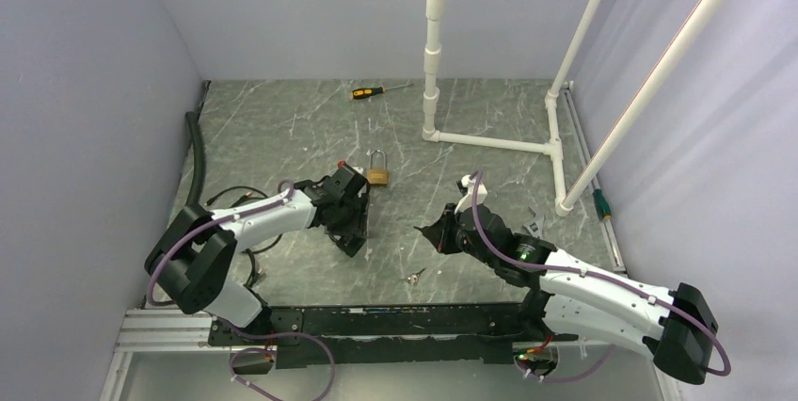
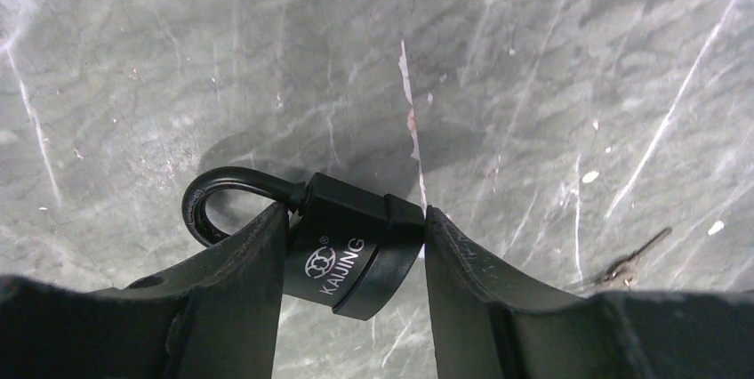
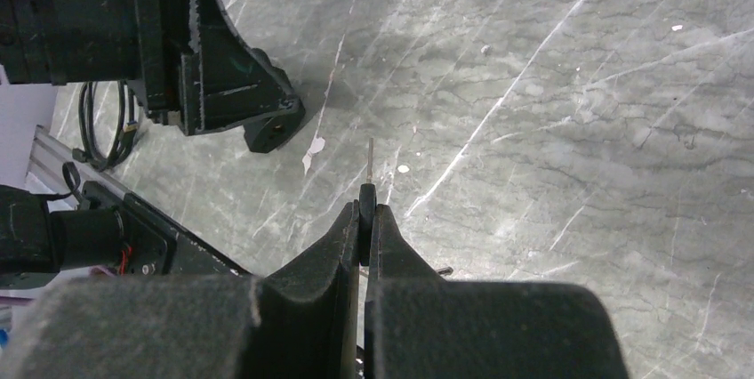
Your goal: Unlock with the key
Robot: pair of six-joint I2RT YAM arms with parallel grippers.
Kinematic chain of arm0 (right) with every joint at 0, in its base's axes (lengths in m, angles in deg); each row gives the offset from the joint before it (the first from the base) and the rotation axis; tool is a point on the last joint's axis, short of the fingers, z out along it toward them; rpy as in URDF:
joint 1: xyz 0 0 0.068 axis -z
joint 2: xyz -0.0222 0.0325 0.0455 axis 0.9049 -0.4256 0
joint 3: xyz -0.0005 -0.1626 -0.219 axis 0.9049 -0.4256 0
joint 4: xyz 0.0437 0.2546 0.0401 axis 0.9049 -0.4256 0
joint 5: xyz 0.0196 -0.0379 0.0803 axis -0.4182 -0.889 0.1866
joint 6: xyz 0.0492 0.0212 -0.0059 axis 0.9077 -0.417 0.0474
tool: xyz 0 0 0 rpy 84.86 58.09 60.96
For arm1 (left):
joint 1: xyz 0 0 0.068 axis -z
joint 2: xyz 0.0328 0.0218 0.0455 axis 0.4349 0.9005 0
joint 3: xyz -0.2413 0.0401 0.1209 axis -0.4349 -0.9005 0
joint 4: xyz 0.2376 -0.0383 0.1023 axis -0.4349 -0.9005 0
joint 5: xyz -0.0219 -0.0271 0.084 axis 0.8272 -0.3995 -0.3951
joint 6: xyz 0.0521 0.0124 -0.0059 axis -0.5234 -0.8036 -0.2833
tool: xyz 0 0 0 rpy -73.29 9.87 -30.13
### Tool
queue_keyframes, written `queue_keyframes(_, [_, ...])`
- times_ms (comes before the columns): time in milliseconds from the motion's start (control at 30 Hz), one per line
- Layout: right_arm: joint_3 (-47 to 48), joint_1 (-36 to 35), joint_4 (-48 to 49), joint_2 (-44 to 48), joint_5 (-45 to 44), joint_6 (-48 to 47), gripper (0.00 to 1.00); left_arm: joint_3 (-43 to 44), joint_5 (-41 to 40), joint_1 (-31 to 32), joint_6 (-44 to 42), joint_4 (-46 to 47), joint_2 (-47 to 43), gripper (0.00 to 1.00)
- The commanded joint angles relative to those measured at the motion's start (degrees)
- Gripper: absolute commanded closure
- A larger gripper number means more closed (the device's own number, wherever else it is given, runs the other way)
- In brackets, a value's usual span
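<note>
Two tools, each loaded: the left tool [image 2: 356,215] presses its jaws on both sides of the black padlock [image 2: 342,250], low at the worktop [image 2: 533,85]. The right tool [image 3: 366,208], well apart, pinches the key [image 3: 370,164] tight, blade poking forward. The step in hand looks like bringing key to lock, so next the keyway must face that blade and line up.

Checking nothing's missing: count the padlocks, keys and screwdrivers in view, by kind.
Padlocks: 2 (brass padlock, black padlock)
Keys: 2 (held key, loose key)
Screwdrivers: 2 (orange-handled screwdriver, green-handled screwdriver)
Total: 6
</note>
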Motion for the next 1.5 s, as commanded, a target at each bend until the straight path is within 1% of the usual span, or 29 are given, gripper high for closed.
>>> queue_keyframes(0, [-0.3,-0.1,2.4,0.2,0.6,0.4,1.0,0.5,2.4,0.1,-4.3,0.9,-4.9,0.49])
queue_keyframes(167, [-0.9,-0.1,2.6,0.4,0.4,0.7,1.0,0.5,2.7,0.1,-5.4,-0.9,-5.1,0.34])
queue_keyframes(300, [-1.1,-0.1,2.9,0.3,0.5,1.0,1.0,-0.2,2.7,0.1,-5.8,-1.5,-5.0,0.3])
queue_keyframes(600, [-1.6,0.0,3.8,-0.3,0.7,1.2,1.0,0.1,3.1,0.1,-7.5,-1.7,-2.7,0.29])
queue_keyframes(833, [-1.5,-0.1,4.2,-0.9,1.0,1.2,1.0,3.6,3.7,0.1,-10.6,-3.2,2.2,0.3])
queue_keyframes(1100, [-1.7,-0.1,3.7,-0.6,0.3,1.1,1.0,4.1,5.3,0.1,-11.2,-0.8,5.5,0.33])
queue_keyframes(1300, [-1.7,-0.1,3.7,-0.8,0.4,1.0,1.0,5.1,4.0,0.1,-10.6,-1.6,7.3,0.35])
queue_keyframes(1367, [-1.7,-0.1,3.7,-1.0,0.5,1.0,1.0,5.4,3.7,0.1,-10.4,-1.7,7.5,0.34])
queue_keyframes(1467, [-1.6,0.0,3.5,-1.0,0.5,0.8,1.0,6.1,3.4,0.1,-9.8,-2.0,7.7,0.28])
